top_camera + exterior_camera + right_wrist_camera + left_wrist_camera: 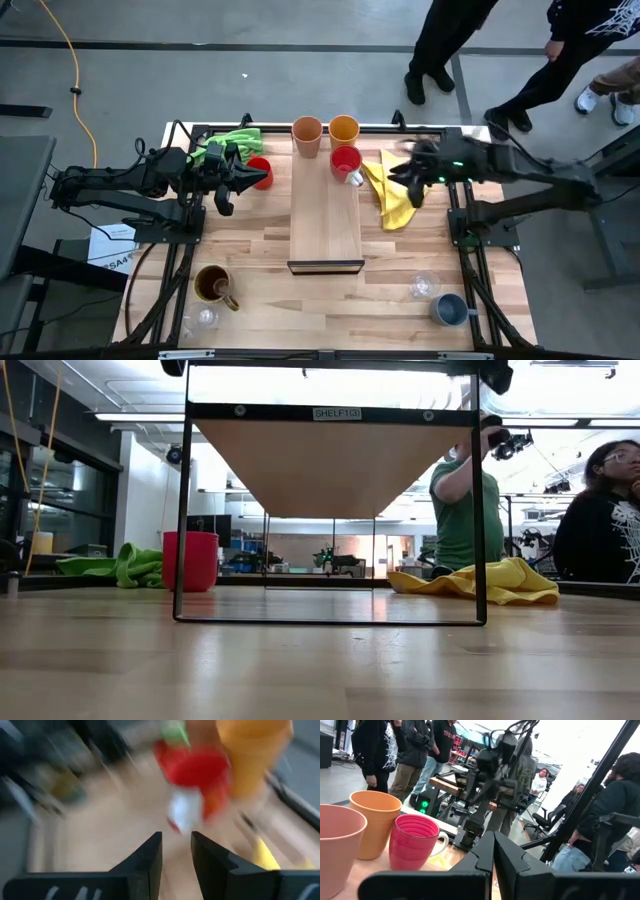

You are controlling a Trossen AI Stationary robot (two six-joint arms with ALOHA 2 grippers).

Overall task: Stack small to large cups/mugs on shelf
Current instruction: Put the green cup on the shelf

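Observation:
The shelf (325, 225) stands mid-table. On its far end are a peach tumbler (307, 135), an orange tumbler (343, 128) and a red mug with a white handle (346, 162). They also show in the left wrist view: peach tumbler (337, 850), orange tumbler (375, 822), red mug (415, 842). A second red mug (259, 172) stands on the table left of the shelf. My left gripper (243, 181) is shut and empty right beside it. My right gripper (405, 178) hovers over the yellow cloth, its fingers (176, 850) slightly apart and empty, pointing at the shelf's red mug (197, 775).
A green cloth (232, 140) lies far left and a yellow cloth (390, 195) right of the shelf. A brown mug (213, 285) and a clear glass (203, 320) stand near left. Another glass (424, 285) and a grey-blue mug (448, 308) stand near right. People stand beyond the table's far edge.

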